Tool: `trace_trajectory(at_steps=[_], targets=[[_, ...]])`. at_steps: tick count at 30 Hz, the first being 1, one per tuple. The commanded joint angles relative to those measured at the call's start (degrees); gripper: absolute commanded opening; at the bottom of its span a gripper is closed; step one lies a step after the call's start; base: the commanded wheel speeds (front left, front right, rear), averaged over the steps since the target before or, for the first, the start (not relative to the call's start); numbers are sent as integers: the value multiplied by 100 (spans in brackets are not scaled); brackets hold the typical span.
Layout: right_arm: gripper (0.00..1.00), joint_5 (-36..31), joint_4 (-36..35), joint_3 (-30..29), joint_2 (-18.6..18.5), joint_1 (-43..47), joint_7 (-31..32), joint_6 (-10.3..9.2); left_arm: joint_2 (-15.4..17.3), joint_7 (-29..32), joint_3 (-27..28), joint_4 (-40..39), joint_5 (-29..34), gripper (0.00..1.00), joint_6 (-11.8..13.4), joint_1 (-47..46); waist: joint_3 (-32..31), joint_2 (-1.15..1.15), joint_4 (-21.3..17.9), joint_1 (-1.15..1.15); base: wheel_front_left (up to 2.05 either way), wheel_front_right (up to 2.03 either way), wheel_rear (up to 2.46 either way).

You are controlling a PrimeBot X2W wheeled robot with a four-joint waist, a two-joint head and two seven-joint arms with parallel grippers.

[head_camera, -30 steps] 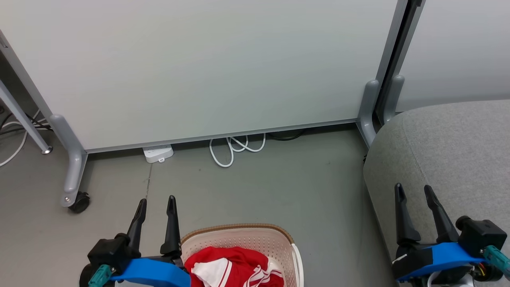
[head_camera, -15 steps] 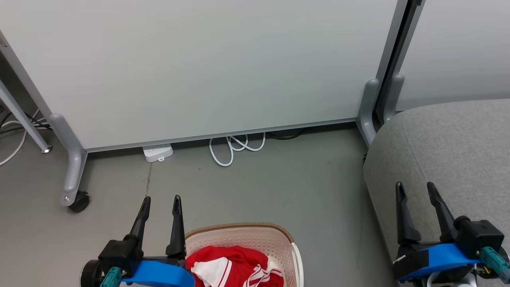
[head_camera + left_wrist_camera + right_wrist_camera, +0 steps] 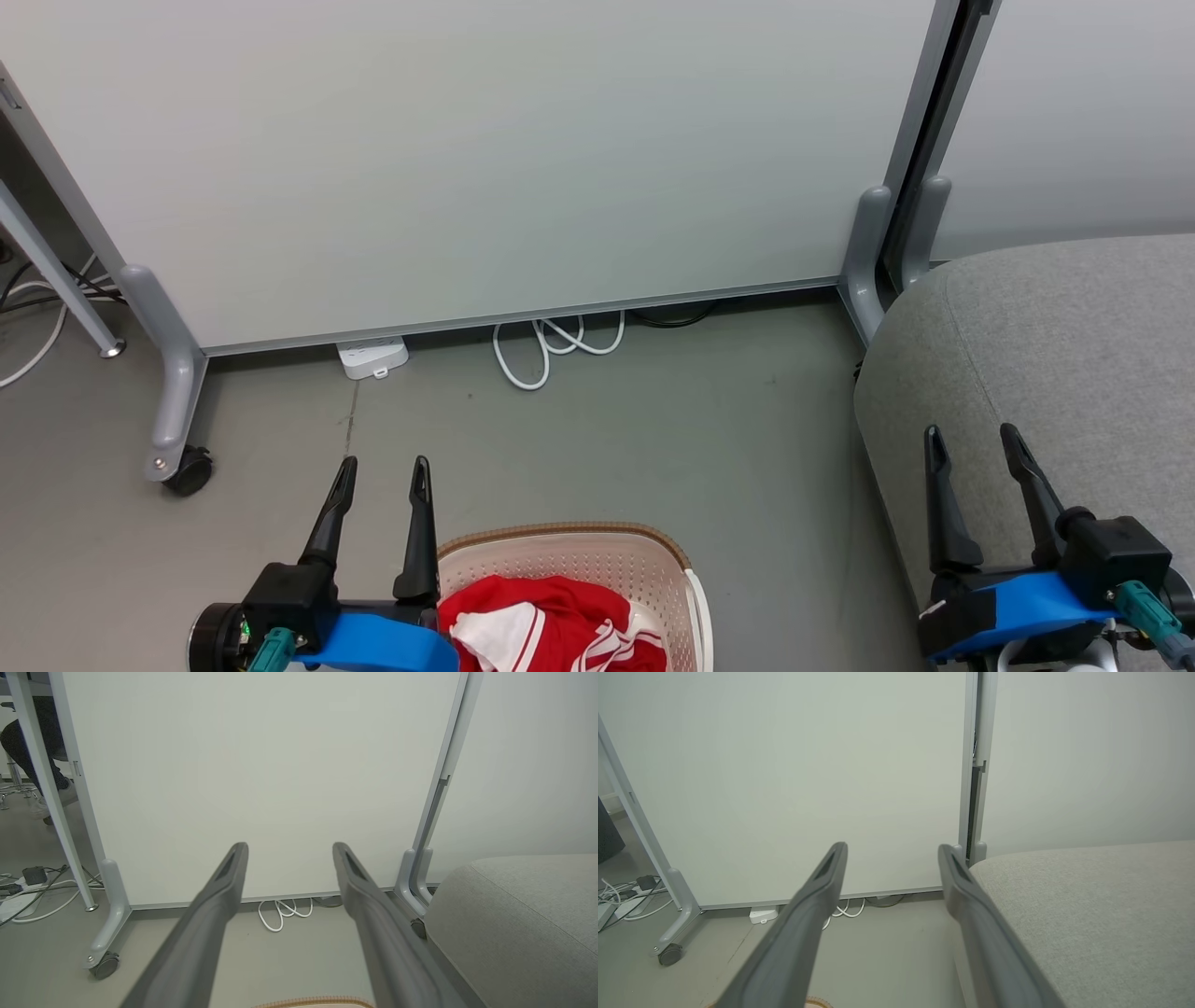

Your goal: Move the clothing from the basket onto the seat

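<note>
Pre-grasp: clothing (image 3: 541, 616) in basket (image 3: 579, 551), bottom centre | left gripper (image 3: 385, 464) spread beside rim | right gripper (image 3: 969, 431) spread, lower right | next, likely: left dips in, pinches cloth

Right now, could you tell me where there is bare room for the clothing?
The seat, right of the basket, is bare on top. Open floor lies between basket, seat and partition. Crowded: the basket, heaped with clothing, and cables along the partition's foot.
</note>
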Motion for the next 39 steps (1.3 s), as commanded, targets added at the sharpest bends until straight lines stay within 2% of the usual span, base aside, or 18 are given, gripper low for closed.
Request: trace_trajectory(at_steps=[1,10,15,21,27,34,39], targets=[[100,-15,11,7,-6,59,-29,-2,29,-24,0,-8,4,100,14,-43,1,0,2,0,0,0,0],[100,26,6,62,-6,10,-27,-2,47,-24,-3,39,43,100,2,-23,75,0,-30,0,0,0,0],[100,29,-84,187,-5,-217,-36,-2,78,36,-14,219,-4,100,-21,-150,436,0,-179,0,0,0,0],[100,27,-235,474,-4,-770,-78,-2,215,358,-75,584,27,100,-125,-512,1231,0,-500,0,0,0,0],[100,125,-330,798,-4,-1387,-244,-2,446,813,-225,1188,107,100,-332,-1011,2113,0,-919,0,0,0,0],[100,343,-275,1015,-3,-1833,-454,-2,646,1254,-483,2331,288,100,-588,-1766,2991,0,-1392,0,0,0,0],[100,561,-207,1187,-2,-2035,-585,-2,733,1459,-509,3059,277,100,-622,-2267,3538,0,-1784,0,0,0,0]])
